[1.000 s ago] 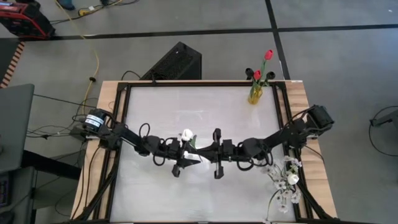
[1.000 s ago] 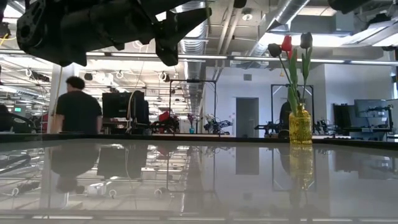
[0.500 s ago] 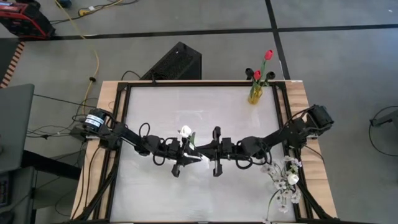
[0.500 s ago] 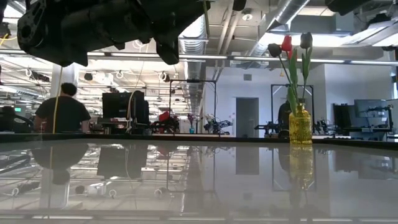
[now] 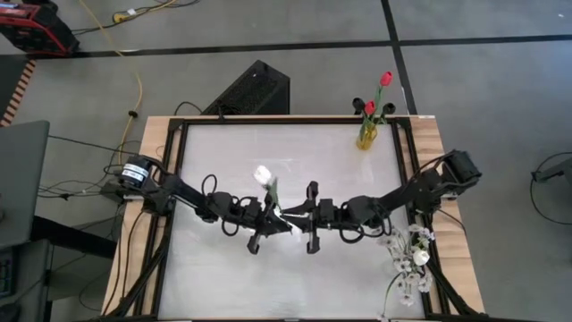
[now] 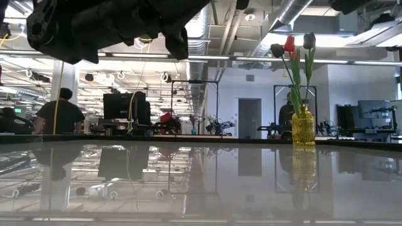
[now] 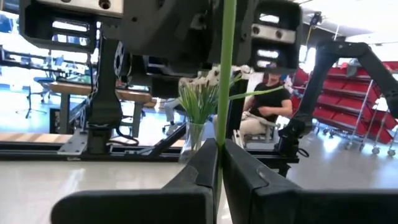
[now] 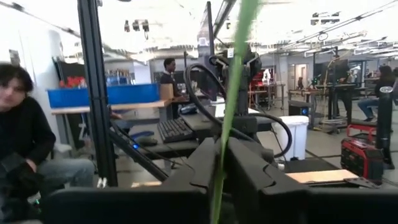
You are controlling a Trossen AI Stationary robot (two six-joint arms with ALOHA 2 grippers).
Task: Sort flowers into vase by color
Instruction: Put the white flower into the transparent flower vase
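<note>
White tulip (image 5: pixel 262 173) hangs above mid-worktop (image 5: pixel 223 152), and I see my left gripper pinching its green stem (image 7: pixel 225 74). My left gripper (image 5: pixel 268 221) is clamped on the stem from the left; my right gripper (image 5: pixel 291 215) is letting go of it from the right, the two nearly touching. Further right, the yellow vase (image 5: pixel 366 137) at the far edge holds red and dark tulips. White flowers (image 5: pixel 409 264) stand in a clear vase at the near right edge.
</note>
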